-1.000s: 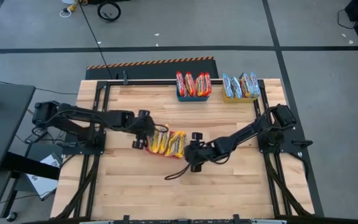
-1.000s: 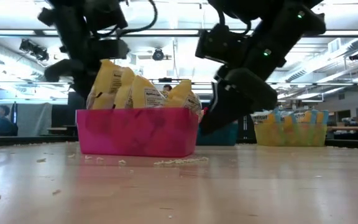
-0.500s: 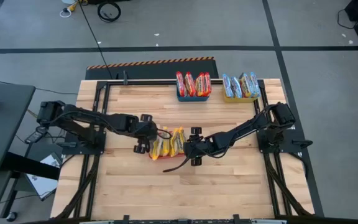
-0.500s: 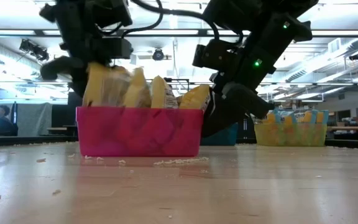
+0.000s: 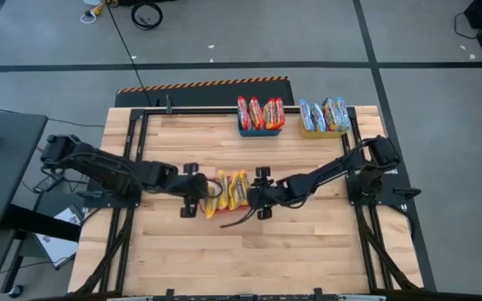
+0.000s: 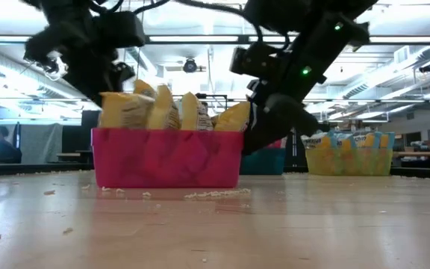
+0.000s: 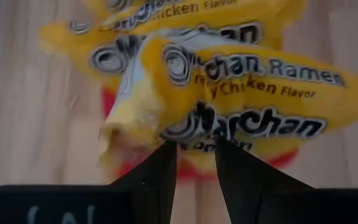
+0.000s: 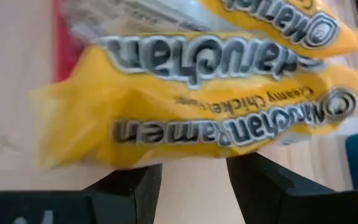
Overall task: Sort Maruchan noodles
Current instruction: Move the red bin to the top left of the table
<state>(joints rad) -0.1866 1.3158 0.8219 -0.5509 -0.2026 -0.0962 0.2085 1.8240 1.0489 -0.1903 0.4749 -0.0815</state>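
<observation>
Several yellow Maruchan noodles packets [image 5: 227,191] stand on edge in a red bin [image 6: 166,158] at the table's middle. My left gripper [image 7: 196,158] is at the bin's left end, above its rim, and is part open at the leftmost yellow packet [image 6: 122,110]. My right gripper [image 8: 192,167] slants down at the bin's right end. Its fingers are apart, under the rightmost yellow packet [image 6: 234,119], which leans out over the end wall. My left gripper is at the leftmost packet's lower long edge [image 7: 194,142], with its two fingers apart. It slants down from the table's left. The packet is tilted, clear of the bin's rim on that side. The packet hides how far back it reaches. My right gripper meets the long edge [image 8: 191,158] of the rightmost packet with its two fingertips, slanting down from the table's right. The fingers lie across the packet, and bare table shows between them. The packet hides the tips, so I cannot tell whether they touch the bin's end wall.
At the far edge stand a blue bin with red packets [image 5: 260,117] and a yellow bin with pale blue packets [image 5: 325,117]. A black cable [image 5: 234,221] loops in the air near my right gripper. Crumbs [image 6: 215,194] lie before the red bin.
My left gripper has gone toward the near edge and rolled. The leftmost packet has tipped with it from upright to slanted. The red bin has turned from askew to square with the table. Its packets have closed up from leaning apart. My right gripper has shifted slightly toward the far edge and rolled.
</observation>
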